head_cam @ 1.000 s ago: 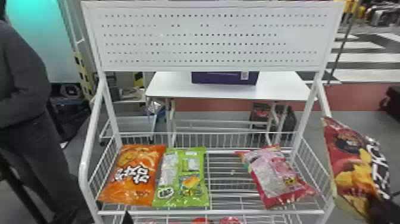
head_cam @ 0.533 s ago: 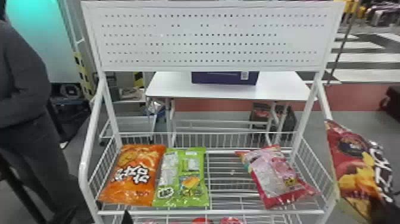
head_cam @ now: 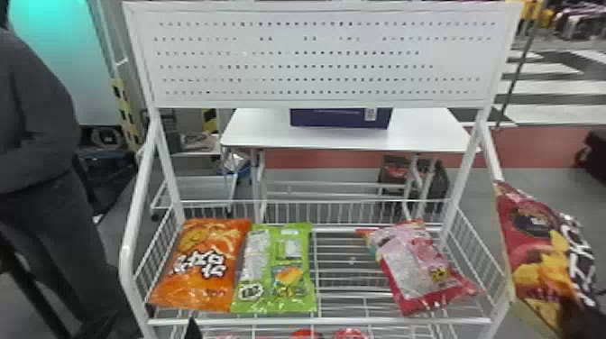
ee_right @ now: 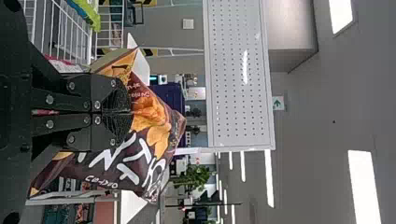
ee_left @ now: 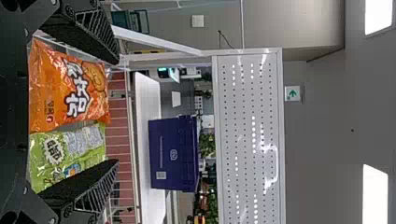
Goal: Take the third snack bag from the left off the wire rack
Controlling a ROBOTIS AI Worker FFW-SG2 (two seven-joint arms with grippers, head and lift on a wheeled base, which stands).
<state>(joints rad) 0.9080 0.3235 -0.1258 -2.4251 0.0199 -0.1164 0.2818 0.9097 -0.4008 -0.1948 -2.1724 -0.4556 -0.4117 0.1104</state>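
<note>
A dark red snack bag (head_cam: pixel 543 252) hangs upright in the air just outside the right side of the white wire rack (head_cam: pixel 131 252). My right gripper (head_cam: pixel 580 321) is shut on its lower edge. In the right wrist view the black fingers (ee_right: pixel 105 100) pinch the bag (ee_right: pixel 144 140). On the rack's shelf lie an orange bag (head_cam: pixel 200 263), a green bag (head_cam: pixel 275 270) and a pink and red bag (head_cam: pixel 419 266), with a bare gap between green and pink. My left gripper (ee_left: pixel 111 112) is open low in front of the orange bag (ee_left: pixel 65 91) and green bag (ee_left: pixel 63 151).
A white perforated back panel (head_cam: pixel 315 54) tops the rack. Behind it stands a white table (head_cam: pixel 342 135) with a dark blue box (head_cam: pixel 340 118). A person in dark clothes (head_cam: pixel 36 135) stands left of the rack. Grey floor lies to the right.
The held dark red bag has drifted slightly down and to the right, away from the rack. The bags on the shelf have not moved.
</note>
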